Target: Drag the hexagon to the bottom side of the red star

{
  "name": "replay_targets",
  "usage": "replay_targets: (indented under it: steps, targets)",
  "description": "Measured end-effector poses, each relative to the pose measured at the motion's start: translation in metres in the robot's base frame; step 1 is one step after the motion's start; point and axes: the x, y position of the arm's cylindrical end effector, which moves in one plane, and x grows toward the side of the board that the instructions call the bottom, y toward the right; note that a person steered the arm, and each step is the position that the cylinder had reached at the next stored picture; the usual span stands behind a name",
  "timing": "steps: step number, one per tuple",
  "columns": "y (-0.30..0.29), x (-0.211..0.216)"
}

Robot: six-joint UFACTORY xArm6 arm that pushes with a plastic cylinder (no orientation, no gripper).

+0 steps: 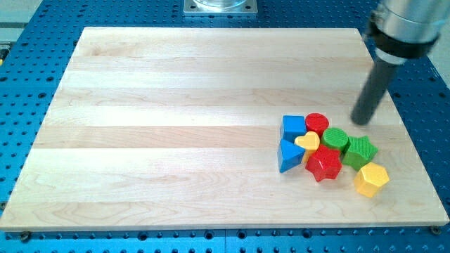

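Note:
The yellow hexagon (371,180) lies at the lower right of the block cluster, to the right and slightly below the red star (324,164). A gap separates the two. My tip (361,122) rests on the board above the cluster, just up and right of the green cylinder (336,138) and above the green star (361,150). It touches no block. The hexagon is well below the tip.
A blue cube (293,127), a red cylinder (317,124), a yellow heart (307,143) and a blue triangle (289,156) crowd the red star's left and top. The wooden board (176,126) sits on a blue perforated table; its right edge is near the hexagon.

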Motion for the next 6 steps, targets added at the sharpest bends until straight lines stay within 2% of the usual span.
replay_targets:
  steps: [2,4,6]
  targets:
    - [0.021,0.022]
    - [0.023,0.104]
    - [-0.045,0.123]
